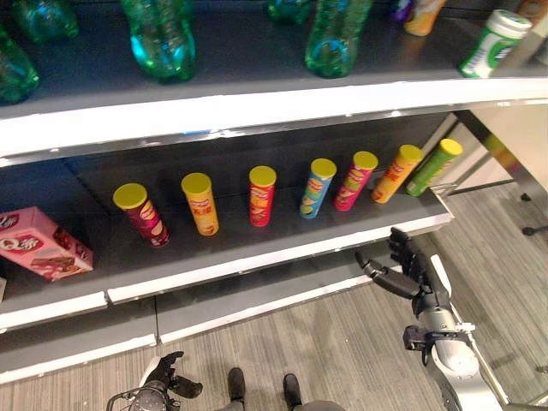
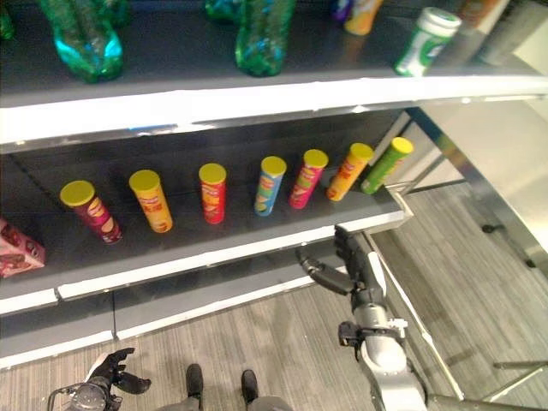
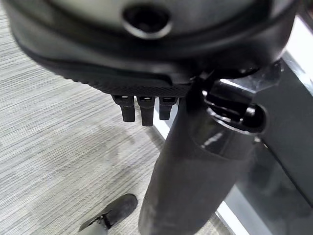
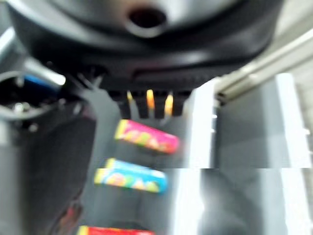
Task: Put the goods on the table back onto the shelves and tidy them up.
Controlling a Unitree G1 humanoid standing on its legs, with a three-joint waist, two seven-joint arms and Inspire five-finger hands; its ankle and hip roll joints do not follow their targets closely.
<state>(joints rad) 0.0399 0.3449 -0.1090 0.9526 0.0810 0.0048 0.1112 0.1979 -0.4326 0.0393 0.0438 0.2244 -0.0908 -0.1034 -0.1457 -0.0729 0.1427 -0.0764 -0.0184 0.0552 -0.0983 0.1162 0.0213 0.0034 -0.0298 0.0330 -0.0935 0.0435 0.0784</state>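
Several tall chip cans with yellow lids stand in a row on the lower shelf: maroon, orange, red, blue, pink, another orange and green. My right hand hovers just in front of the shelf's right end, below the pink and orange cans, open and empty with its thumb spread. Its wrist view looks past the fingers at the pink can and blue can. My left hand hangs low over the floor, relaxed and empty.
A pink box lies at the lower shelf's left end. The upper shelf carries green bottles, an orange can and a green-white canister. A metal upright bounds the shelf on the right. Grey plank floor lies below.
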